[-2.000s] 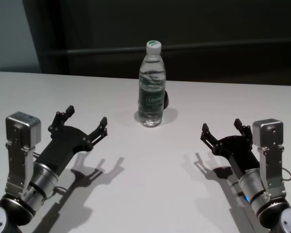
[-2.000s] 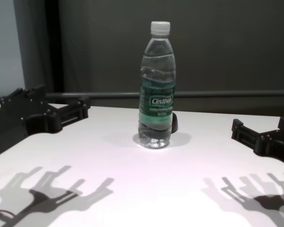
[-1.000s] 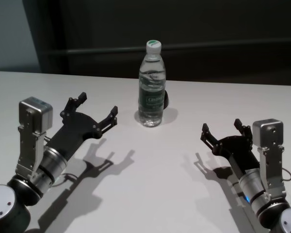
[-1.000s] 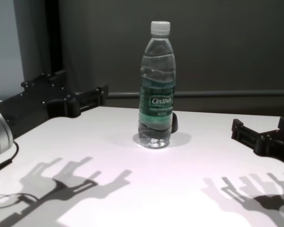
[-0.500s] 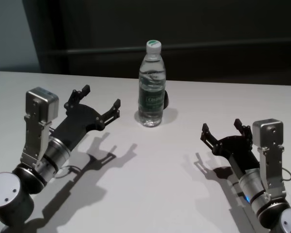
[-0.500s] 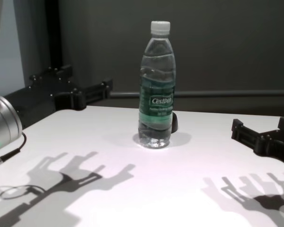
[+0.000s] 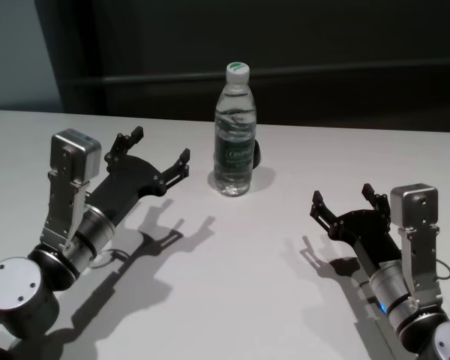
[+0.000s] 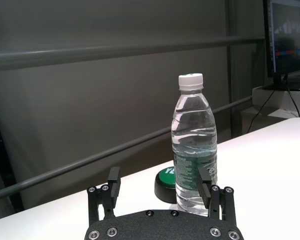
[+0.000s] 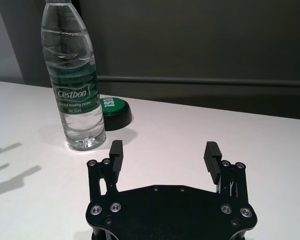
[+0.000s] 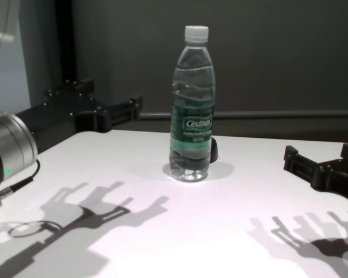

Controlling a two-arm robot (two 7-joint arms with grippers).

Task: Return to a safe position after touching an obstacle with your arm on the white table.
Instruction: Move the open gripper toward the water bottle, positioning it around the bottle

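The left claw (image 7: 159,154) is raised off the white table (image 7: 232,300) with its two fingers spread wide apart and nothing between them. It points toward the bottle (image 7: 234,131), which stands just ahead of it and a little to its right, close to the right fingertip (image 7: 183,157) but not touching it. In the left wrist view the same claw (image 8: 160,187) frames the scene: the bottle (image 8: 194,145) rises upright just past the right finger (image 8: 206,185), overlapping it in the picture, while the gap between the fingers looks out on much of the bottle, a green-topped button, tabletop and a dark wall. The claw's shadow falls on the table below and behind it.

The bottle is clear, part filled with water, with a white cap (image 7: 238,71) and a green label (image 10: 191,124). A small round black button with a green top (image 9: 110,110) sits right against its base, on the side away from the left claw.

The right claw (image 7: 343,202) hangs low over the table, well apart from the bottle, which is ahead of it and off to its left. Its fingers also stand wide open and hold nothing, as the right wrist view (image 9: 164,155) shows clearly.
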